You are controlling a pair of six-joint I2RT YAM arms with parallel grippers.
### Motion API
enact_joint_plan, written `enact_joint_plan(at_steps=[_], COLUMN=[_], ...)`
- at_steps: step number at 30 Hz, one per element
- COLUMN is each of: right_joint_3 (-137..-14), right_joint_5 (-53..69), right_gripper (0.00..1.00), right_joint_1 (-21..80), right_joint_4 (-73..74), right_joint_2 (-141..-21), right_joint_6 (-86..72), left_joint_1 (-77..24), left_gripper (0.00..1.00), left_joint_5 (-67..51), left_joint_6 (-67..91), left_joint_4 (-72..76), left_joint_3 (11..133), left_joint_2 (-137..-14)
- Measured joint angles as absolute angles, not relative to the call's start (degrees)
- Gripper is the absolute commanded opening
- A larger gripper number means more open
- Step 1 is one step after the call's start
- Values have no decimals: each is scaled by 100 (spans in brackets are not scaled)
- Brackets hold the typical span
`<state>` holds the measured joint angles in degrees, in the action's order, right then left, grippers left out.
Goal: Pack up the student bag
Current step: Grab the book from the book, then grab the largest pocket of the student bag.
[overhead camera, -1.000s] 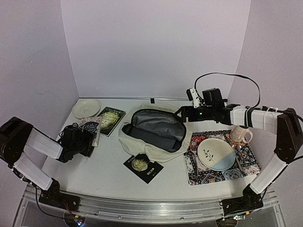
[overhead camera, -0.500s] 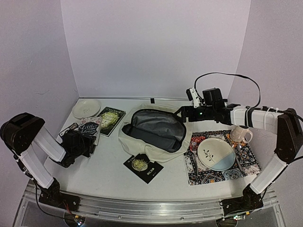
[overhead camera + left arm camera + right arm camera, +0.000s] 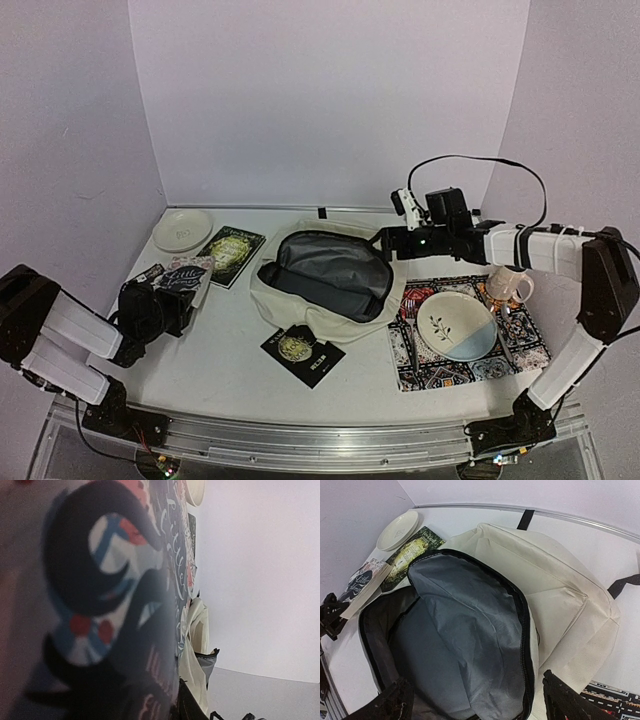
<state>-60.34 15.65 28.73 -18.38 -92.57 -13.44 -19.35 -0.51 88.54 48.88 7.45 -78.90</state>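
The student bag (image 3: 325, 275) lies unzipped mid-table, cream outside with grey lining showing (image 3: 470, 630). My right gripper (image 3: 385, 243) hovers over its right rim, open, with nothing between the fingers (image 3: 475, 707). At the left, a "Little Women" book (image 3: 183, 275) is tilted with its near edge off the table. My left gripper (image 3: 162, 303) is shut on that near edge. The book's cover (image 3: 100, 605) fills the left wrist view and hides the fingers; the bag (image 3: 197, 630) shows beyond it.
A green book (image 3: 230, 252) lies between the held book and the bag. A black book (image 3: 302, 353) sits in front of the bag. A white plate (image 3: 182, 230) is at the back left. On the right, a patterned mat (image 3: 522, 348) carries a plate (image 3: 457, 326) and a mug (image 3: 508, 287).
My left gripper has closed on the near edge of the "Little Women" book and drawn back, tilting it up. The right arm has barely moved.
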Motion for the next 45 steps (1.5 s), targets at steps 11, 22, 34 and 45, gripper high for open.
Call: enact_joint_plan(at_steps=[11, 22, 34, 45], right_joint_3=[-6423, -7132, -7673, -7872], right_joint_5=[957, 707, 1423, 1397], right_gripper=[94, 96, 37, 0], right_joint_1=[2873, 2873, 2928, 3200], right_joint_4=[-1554, -1353, -843, -567], right_joint_2=[-9980, -10626, -11296, -11045], right_joint_6=[-871, -359, 12, -210], left_joint_1=[-1978, -2007, -2313, -3481], left_gripper=[14, 2, 1, 0], left_joint_5=[-262, -771, -1458, -1738], left_joint_6=[8668, 7868, 6824, 6321], left_joint_4=[3549, 2115, 1236, 1177], left_joint_3=[661, 1280, 2472, 3183], left_joint_2=[-6293, -5721, -5713, -6307])
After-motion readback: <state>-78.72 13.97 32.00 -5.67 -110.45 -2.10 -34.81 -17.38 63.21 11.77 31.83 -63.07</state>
